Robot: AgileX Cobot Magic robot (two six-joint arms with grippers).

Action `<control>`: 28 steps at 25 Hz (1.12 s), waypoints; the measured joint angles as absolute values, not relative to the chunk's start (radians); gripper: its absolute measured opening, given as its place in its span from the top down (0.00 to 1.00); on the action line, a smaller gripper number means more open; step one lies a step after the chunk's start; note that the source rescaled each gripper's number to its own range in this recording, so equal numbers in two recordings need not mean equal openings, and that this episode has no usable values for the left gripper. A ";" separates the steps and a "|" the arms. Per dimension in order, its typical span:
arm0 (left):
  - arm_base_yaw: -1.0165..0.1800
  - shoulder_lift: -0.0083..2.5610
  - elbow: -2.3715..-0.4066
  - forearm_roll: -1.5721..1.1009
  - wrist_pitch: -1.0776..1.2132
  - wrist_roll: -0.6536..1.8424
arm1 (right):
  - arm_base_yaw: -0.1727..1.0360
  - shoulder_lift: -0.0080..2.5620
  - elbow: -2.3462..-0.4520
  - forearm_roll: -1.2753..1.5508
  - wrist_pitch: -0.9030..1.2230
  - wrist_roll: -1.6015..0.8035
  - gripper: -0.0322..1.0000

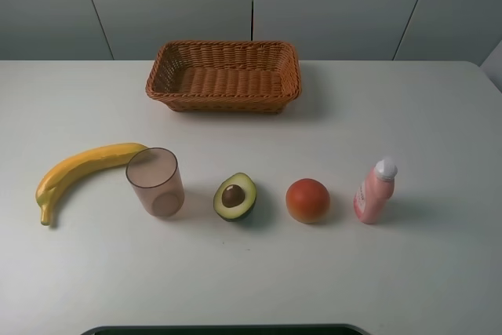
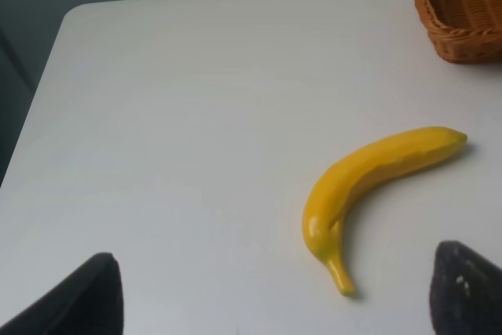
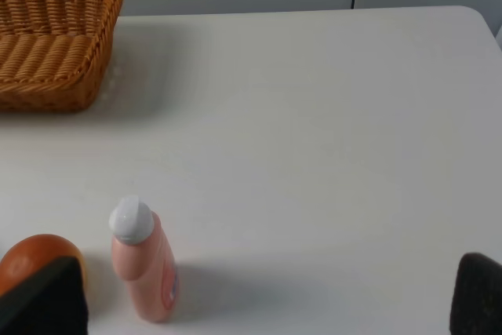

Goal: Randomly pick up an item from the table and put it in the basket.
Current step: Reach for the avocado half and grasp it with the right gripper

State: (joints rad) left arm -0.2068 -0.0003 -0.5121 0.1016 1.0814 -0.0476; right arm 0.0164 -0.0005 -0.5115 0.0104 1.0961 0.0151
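The halved avocado (image 1: 234, 196) lies cut face up on the white table (image 1: 408, 115), in the middle of a front row of objects. It shows only in the exterior high view. The brown wicker basket (image 1: 223, 98) stands empty at the back centre; a corner shows in the left wrist view (image 2: 463, 13) and one end in the right wrist view (image 3: 47, 45). Neither gripper shows in the exterior high view. My left gripper (image 2: 271, 296) is open and empty above the table near the banana (image 2: 369, 178). My right gripper (image 3: 267, 292) is open and empty near the pink bottle (image 3: 145, 268).
The front row runs banana (image 1: 82, 172), translucent brown cup (image 1: 156, 182), avocado, round red-orange fruit (image 1: 307, 200), pink bottle with white cap (image 1: 374, 191). The red-orange fruit (image 3: 35, 253) is partly behind a right fingertip. A dark edge (image 1: 220, 329) lies at the table's front.
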 joint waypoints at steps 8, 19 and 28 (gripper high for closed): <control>-0.207 0.000 -0.512 0.102 1.081 -0.048 | 0.016 -0.001 -0.512 0.010 1.096 0.015 0.00; -0.207 0.000 -0.512 0.102 1.081 -0.048 | 0.016 -0.001 -0.512 0.010 1.096 0.015 0.00; -0.207 0.000 -0.512 0.102 1.081 -0.048 | 0.016 -0.001 -0.512 0.010 1.096 0.015 0.00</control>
State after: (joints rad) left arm -0.2068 -0.0003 -0.5121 0.1016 1.0814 -0.0476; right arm 0.0164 -0.0005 -0.5115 0.0104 1.0961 0.0151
